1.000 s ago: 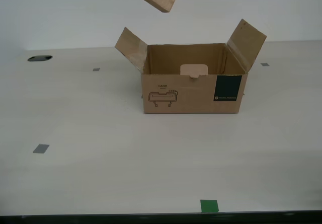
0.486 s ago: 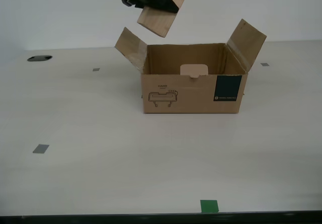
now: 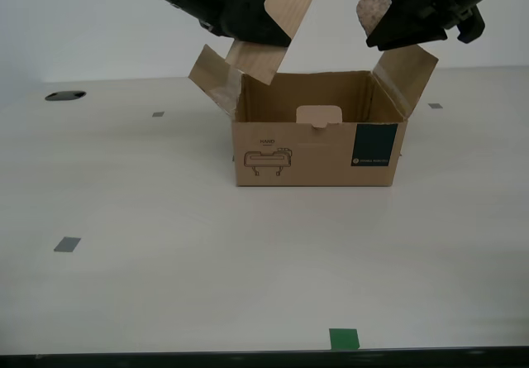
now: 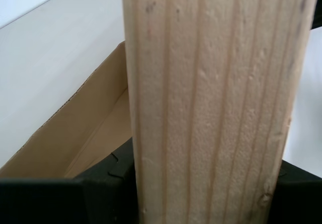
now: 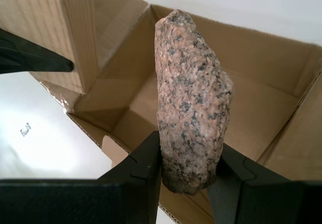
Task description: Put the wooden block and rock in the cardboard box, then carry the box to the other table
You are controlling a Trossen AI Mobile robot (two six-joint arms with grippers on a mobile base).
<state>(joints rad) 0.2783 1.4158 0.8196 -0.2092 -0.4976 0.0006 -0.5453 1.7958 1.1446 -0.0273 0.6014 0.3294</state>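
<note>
The cardboard box (image 3: 314, 149) stands open on the off-white table, side flaps up, teal label on its front. My second gripper (image 3: 252, 19) is shut on the wooden block (image 3: 277, 21), tilted just above the flap on the exterior view's left. The block (image 4: 211, 98) fills the second wrist view, with the box wall (image 4: 75, 133) behind it. My first gripper (image 3: 387, 26) is shut on the rock (image 3: 373, 12), above the flap on the exterior view's right. In the first wrist view the speckled rock (image 5: 191, 98) hangs over the box's inside (image 5: 261, 98), with the block (image 5: 50, 27) beside it.
Grey tape squares (image 3: 68, 244) (image 3: 158, 114) (image 3: 435, 105) and a green tape square (image 3: 344, 338) lie on the table. A dark oval hole (image 3: 65, 96) sits at the exterior view's far left. The table's front edge runs along the bottom.
Both arms have come down into the exterior view. The block has sunk toward the box's flap, and the rock has appeared over the other flap.
</note>
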